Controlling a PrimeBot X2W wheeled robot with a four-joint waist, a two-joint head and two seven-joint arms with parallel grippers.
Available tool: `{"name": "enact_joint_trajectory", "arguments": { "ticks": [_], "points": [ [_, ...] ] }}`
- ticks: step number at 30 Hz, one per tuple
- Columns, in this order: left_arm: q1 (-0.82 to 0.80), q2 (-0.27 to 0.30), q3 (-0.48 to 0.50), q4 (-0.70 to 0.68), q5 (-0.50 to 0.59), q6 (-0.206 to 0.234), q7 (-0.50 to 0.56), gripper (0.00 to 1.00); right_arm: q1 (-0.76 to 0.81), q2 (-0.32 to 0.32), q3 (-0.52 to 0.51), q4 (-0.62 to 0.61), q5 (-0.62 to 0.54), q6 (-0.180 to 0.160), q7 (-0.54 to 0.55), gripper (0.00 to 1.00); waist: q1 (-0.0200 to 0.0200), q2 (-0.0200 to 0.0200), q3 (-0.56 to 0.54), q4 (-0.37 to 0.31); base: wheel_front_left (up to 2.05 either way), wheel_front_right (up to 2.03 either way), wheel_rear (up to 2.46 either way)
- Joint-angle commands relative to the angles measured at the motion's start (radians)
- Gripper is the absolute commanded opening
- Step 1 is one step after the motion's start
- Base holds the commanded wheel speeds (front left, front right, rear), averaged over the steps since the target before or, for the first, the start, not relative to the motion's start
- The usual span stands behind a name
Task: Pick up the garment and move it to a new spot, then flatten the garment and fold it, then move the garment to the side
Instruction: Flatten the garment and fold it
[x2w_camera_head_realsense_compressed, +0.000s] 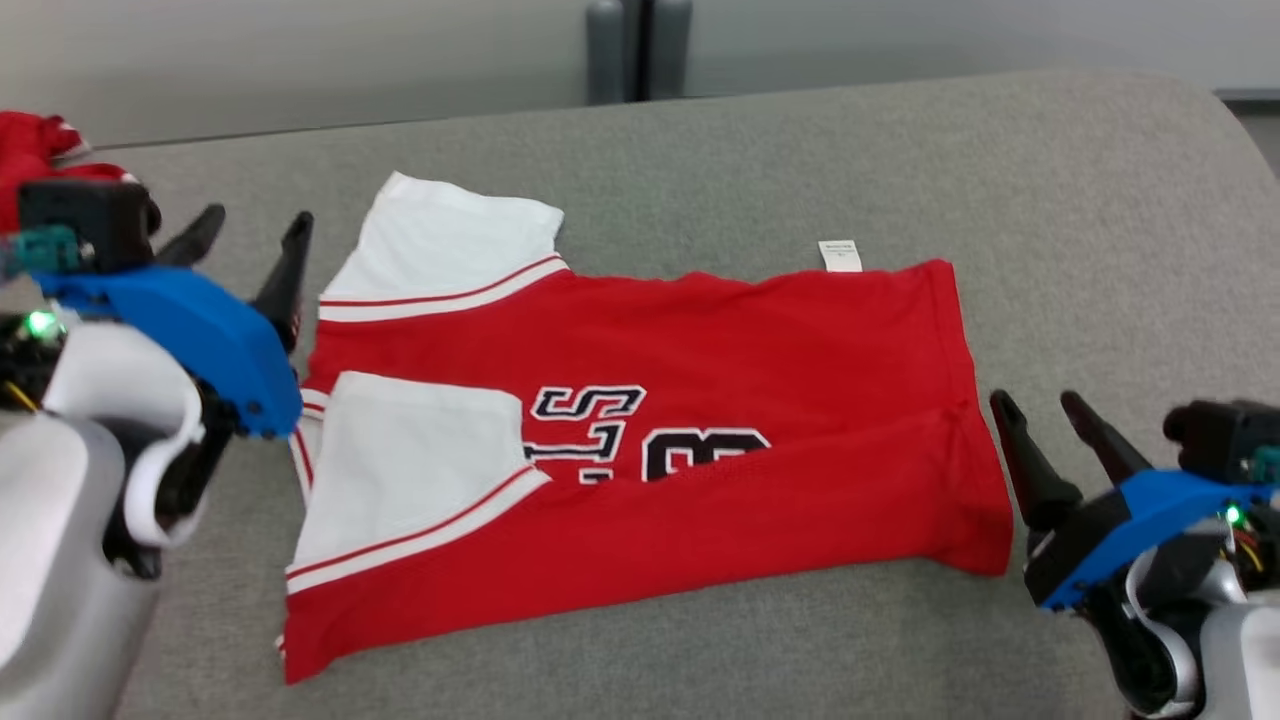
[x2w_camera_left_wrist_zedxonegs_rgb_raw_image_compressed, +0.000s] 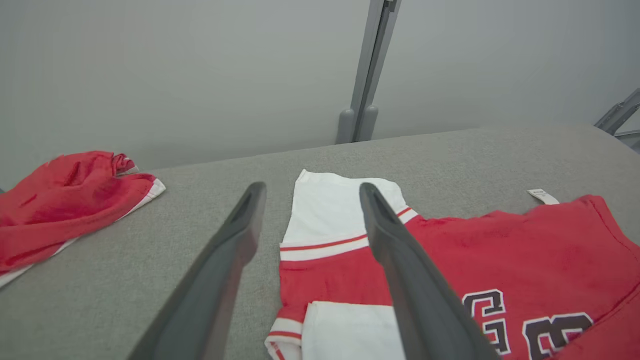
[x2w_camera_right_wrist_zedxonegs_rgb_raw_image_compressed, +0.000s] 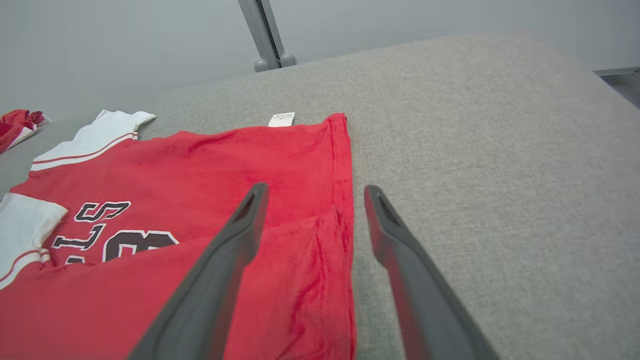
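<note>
Two sets of fingers stood parted and held nothing: left gripper (x2w_camera_head_realsense_compressed: 257, 220) and right gripper (x2w_camera_head_realsense_compressed: 1035, 400), one at each end of the garment (x2w_camera_head_realsense_compressed: 700, 400). It lay flat on the grey tabletop (x2w_camera_head_realsense_compressed: 1050, 200), near edge folded over its lettering. Folding looked half done. The next move likely called for pinching the far edge and folding it inward.

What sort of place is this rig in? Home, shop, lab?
Probably a lab or test cell for garment folding, not a home: a grey fabric-covered table, plain grey wall panels with a metal post, and a second red garment lying apart from the jersey.
</note>
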Motion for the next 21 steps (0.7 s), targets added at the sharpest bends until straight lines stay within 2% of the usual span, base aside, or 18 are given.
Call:
{"name": "enact_joint_trajectory", "arguments": {
  "ticks": [1,4,7,14,21],
  "points": [
    [-0.094,0.015,-0.020,0.040,0.009,-0.030,0.055,1.00,-0.057,-0.003,0.028,-0.002,-0.006,0.000,0.007,1.00,-0.0001,-0.0001,0.041,-0.019,0.00,0.00,0.00],
    [-0.239,0.023,-0.042,0.114,0.027,-0.060,0.121,1.00,-0.125,-0.019,0.065,0.010,-0.020,0.000,0.004,1.00,-0.0001,-0.0001,0.100,-0.049,0.00,0.00,0.00],
    [-0.352,0.008,-0.046,0.199,0.039,-0.066,0.161,1.00,-0.196,-0.020,0.109,0.029,-0.022,0.000,-0.007,1.00,-0.0001,-0.0001,0.165,-0.089,0.00,0.00,0.00],
    [-0.478,0.030,-0.050,0.344,0.050,-0.074,0.218,1.00,-0.308,-0.019,0.194,0.074,-0.014,0.000,-0.040,1.00,-0.0001,-0.0001,0.270,-0.164,0.00,0.00,0.00],
    [-0.486,0.077,-0.024,0.422,0.047,-0.053,0.239,1.00,-0.375,-0.028,0.244,0.119,0.013,0.000,-0.086,1.00,-0.0001,-0.0001,0.340,-0.208,0.00,0.00,0.00]
  ]
}}
